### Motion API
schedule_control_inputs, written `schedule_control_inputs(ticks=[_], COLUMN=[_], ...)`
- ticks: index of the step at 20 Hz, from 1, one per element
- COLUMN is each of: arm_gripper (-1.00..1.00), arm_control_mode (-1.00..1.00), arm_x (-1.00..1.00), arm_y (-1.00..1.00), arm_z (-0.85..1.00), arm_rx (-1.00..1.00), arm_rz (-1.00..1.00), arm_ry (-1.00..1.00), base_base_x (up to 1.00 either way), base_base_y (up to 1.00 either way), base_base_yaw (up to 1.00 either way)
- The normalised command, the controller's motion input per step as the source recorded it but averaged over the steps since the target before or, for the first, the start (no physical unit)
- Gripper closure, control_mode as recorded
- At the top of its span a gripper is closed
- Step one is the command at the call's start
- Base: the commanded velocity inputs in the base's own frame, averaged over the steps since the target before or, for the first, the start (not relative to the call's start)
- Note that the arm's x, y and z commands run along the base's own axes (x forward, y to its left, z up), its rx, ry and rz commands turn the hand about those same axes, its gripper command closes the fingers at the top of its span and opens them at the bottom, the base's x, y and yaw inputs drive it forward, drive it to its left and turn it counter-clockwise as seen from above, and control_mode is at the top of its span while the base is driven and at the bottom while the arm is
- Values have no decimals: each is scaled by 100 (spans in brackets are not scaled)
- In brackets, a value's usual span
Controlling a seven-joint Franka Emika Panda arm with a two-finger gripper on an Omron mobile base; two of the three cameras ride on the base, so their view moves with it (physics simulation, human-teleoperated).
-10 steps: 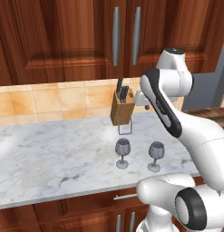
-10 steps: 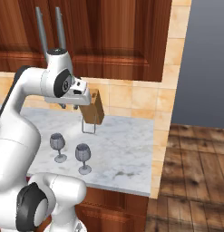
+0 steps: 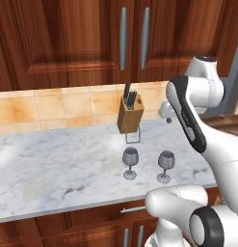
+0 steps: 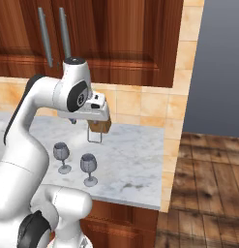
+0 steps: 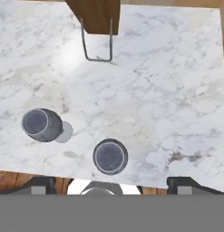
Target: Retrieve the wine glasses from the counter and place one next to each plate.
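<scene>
1. The two wine glasses stand upright near the front edge of the counter (image 3: 53,169), in front of the knife block (image 3: 130,113): the right glass (image 3: 165,166) nearest the robot, the left glass (image 3: 130,162) just beside it, apart.
2. Both look light, thin, brittle and top-heavy on narrow feet. The smooth bowl could slip; I judge a gentle hold at the stem or low bowl safest.
3. The gripper (image 5: 111,183) hangs above the glasses, pointing down, its fingers spread wide and empty; the right glass lies almost between them.
4. The arm arches high over the counter, hand probably level with the knife block.
</scene>
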Motion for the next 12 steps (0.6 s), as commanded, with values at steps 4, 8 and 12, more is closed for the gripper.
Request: schedule_control_inputs(ticks=[4, 8, 12], arm_gripper=[-100, -100, -100], arm_control_mode=[-100, -100, -100], arm_x=[-82, -89, -48], arm_y=[-43, -17, -1], arm_z=[-1, -1, 0], arm_rx=[1, 11, 15], arm_rz=[0, -24, -45], arm_ry=[-3, -2, 0], base_base_x=[0, 0, 0], base_base_y=[0, 0, 0], base_base_yaw=[0, 0, 0])
